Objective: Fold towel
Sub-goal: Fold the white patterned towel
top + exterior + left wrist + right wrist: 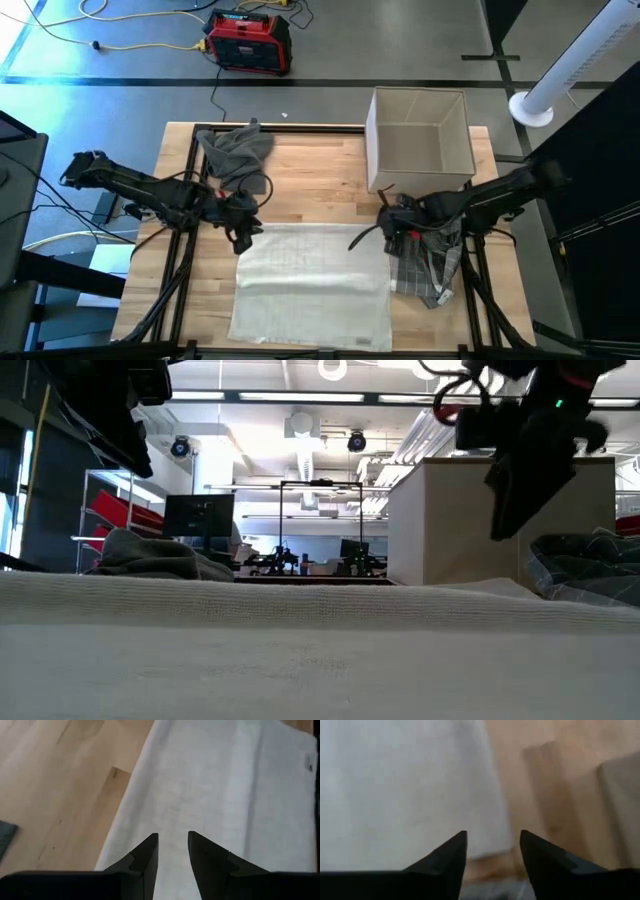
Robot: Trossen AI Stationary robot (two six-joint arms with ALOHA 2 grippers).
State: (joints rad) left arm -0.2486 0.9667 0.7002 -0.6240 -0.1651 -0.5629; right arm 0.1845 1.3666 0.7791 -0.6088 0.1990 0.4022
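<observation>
A white towel (312,285) lies spread flat on the wooden table (320,175), its near edge close to the table's front. My left gripper (243,238) hovers open over the towel's far left corner, and its wrist view shows the cloth (225,795) under the parted fingers (173,836). My right gripper (385,232) hovers open over the far right corner, where the towel's edge (485,795) meets bare wood. In the low view the right gripper (510,510) hangs clear above the towel (300,630).
An open beige box (420,140) stands at the far right of the table. A crumpled grey cloth (236,150) lies at the far left. A plaid cloth (430,268) is heaped beside the towel's right edge, under the right arm.
</observation>
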